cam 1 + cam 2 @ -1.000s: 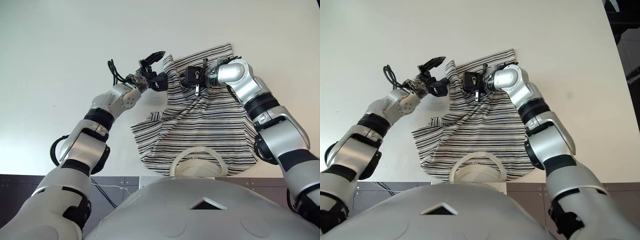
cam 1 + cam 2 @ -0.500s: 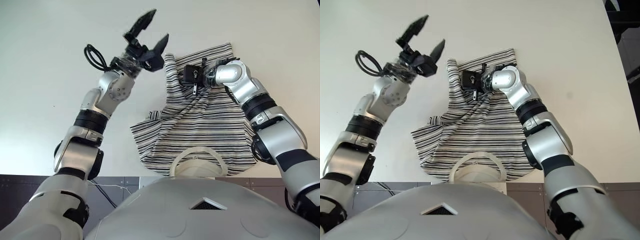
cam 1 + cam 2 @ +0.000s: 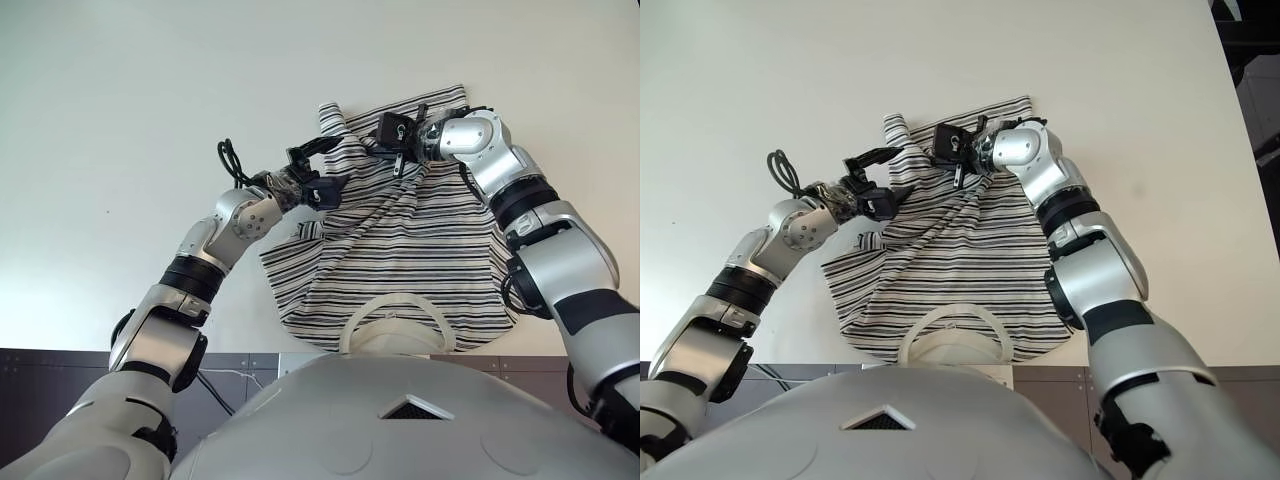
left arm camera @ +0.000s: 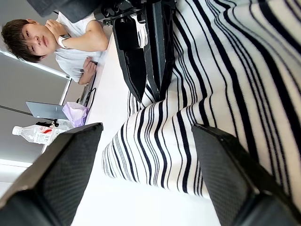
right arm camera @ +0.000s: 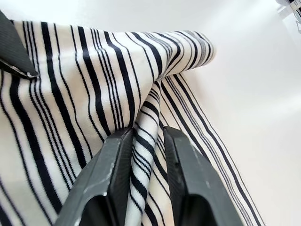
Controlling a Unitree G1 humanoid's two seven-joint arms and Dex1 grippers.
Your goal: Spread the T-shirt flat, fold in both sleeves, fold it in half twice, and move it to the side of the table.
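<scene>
The black-and-white striped T-shirt (image 3: pixel 400 250) lies bunched on the white table (image 3: pixel 120 120), its far part pulled into folds. My right gripper (image 3: pixel 398 158) is over the shirt's far edge, shut on a raised fold of the fabric. In the right wrist view the fold (image 5: pixel 146 136) runs between the two dark fingers (image 5: pixel 113 179). My left gripper (image 3: pixel 333 165) hovers open at the shirt's left side, just left of the right gripper. In the left wrist view its fingers (image 4: pixel 61 179) straddle striped cloth (image 4: pixel 225 84).
Bare table stretches to the left and beyond the shirt. The table's right edge (image 3: pixel 1230 110) borders dark floor. Its near edge (image 3: pixel 100 348) runs close to me, and the shirt's collar lies close to it.
My left arm dropped from its raised position to the shirt's left side, still open. The right gripper drew its fold farther across the table, and the shirt's far left corner shifted with it.
</scene>
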